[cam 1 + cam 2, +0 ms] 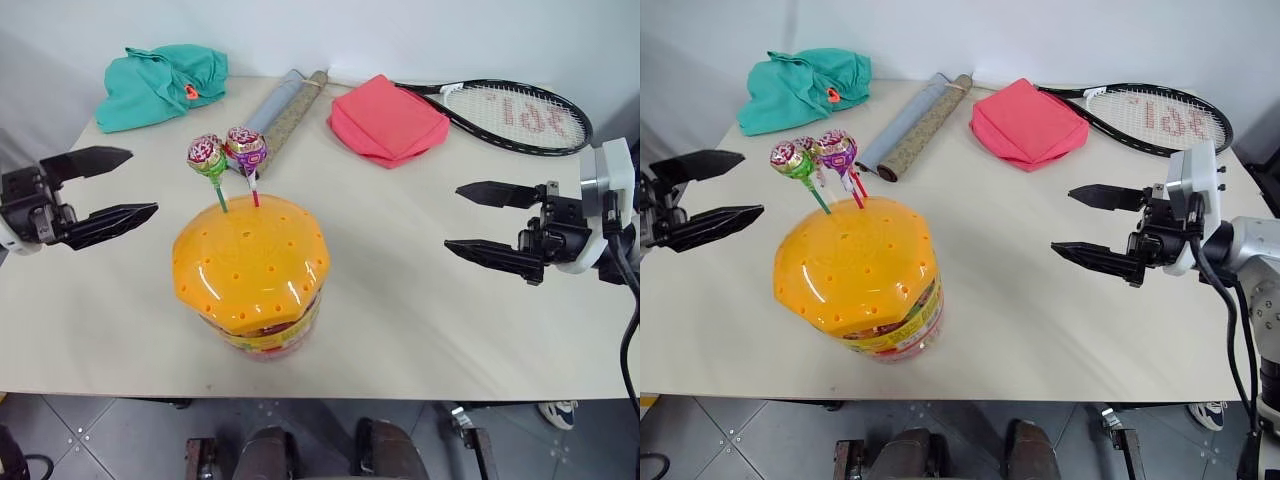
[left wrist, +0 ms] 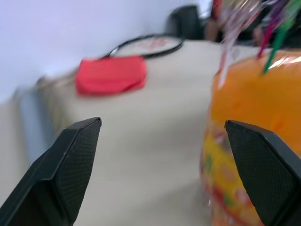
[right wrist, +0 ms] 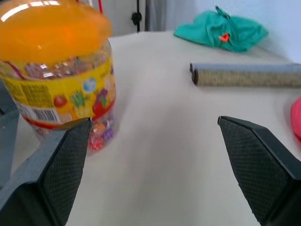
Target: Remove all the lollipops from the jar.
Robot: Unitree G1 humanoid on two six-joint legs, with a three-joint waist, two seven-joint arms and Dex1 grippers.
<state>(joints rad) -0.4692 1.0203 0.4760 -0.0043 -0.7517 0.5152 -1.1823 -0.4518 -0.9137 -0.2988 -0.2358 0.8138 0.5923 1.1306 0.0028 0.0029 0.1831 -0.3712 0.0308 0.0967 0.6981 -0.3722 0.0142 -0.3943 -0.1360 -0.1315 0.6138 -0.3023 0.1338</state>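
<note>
Right now you are holding both arms level above the table (image 1: pixel 420 330), one on each side of the jar (image 1: pixel 252 275), which is standing upright near the front edge, a little toward the left end. Your left gripper (image 1: pixel 113 185) is hovering over the left edge with its jaws spread wide and nothing between them, aiming at the jar; your right gripper (image 1: pixel 468 218) is doing the same from the right end, jaws wide apart and empty, well clear of the jar. Three lollipops (image 1: pixel 226 153) are sticking up from holes at the back of the orange lid (image 1: pixel 250 260), one on a green stick, one on a pink stick, one on a red stick, wrappers touching. Along the far edge a teal cloth (image 1: pixel 160 83), a rolled mat (image 1: pixel 288 107), a red cloth (image 1: pixel 389 120) and a racket (image 1: pixel 515 115) are lying.
</note>
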